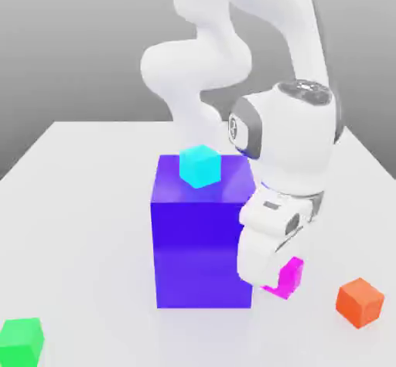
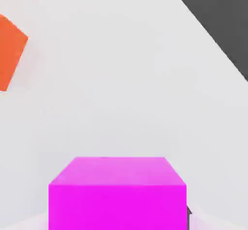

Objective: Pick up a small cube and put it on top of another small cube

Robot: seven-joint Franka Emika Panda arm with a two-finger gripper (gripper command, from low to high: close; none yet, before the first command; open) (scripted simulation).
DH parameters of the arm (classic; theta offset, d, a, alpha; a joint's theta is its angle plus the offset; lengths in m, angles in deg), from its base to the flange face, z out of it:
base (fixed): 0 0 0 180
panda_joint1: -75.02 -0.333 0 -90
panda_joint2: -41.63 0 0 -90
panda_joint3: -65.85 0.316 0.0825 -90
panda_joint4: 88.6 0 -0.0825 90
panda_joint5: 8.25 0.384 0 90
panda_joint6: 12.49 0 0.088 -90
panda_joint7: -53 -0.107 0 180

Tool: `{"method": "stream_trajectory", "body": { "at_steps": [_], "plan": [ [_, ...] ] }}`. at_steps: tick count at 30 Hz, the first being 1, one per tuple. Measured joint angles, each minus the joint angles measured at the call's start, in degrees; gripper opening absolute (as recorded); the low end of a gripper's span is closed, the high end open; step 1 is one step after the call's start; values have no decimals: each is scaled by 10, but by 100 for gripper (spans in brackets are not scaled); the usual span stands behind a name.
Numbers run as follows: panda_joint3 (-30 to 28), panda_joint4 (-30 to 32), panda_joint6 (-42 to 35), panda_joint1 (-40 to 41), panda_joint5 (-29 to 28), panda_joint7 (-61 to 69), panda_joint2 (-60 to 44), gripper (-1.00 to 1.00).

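Note:
The small magenta cube is held above the white table just to the exterior view's right of the big blue-purple block. My gripper has come down over it from above, and the white hand covers most of the cube. In the hand view the magenta cube sits very close, directly below the camera. The gripper is shut on it. The small green cube rests far off at the exterior view's lower left, near the table's front edge.
A tall blue-purple block stands right beside the hand and carries a cyan cube on top. An orange cube sits on the table to the exterior view's right of the magenta cube.

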State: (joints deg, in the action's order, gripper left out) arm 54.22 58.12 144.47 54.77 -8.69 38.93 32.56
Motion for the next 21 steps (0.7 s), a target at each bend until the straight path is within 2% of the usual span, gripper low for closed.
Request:
{"method": "stream_trajectory", "body": {
  "at_steps": [12, 14, 17, 18, 21],
  "plan": [
    [-124, -156, -112, 215, 113, 76, -81, -100],
    [-124, -173, -121, 245, 125, 115, -86, -100],
    [-99, -183, -82, 272, 164, 152, -137, -100],
    [-90, -185, -68, 280, 176, 161, -154, 100],
    [-90, -185, -68, 280, 176, 161, -154, 100]
  ]
}}
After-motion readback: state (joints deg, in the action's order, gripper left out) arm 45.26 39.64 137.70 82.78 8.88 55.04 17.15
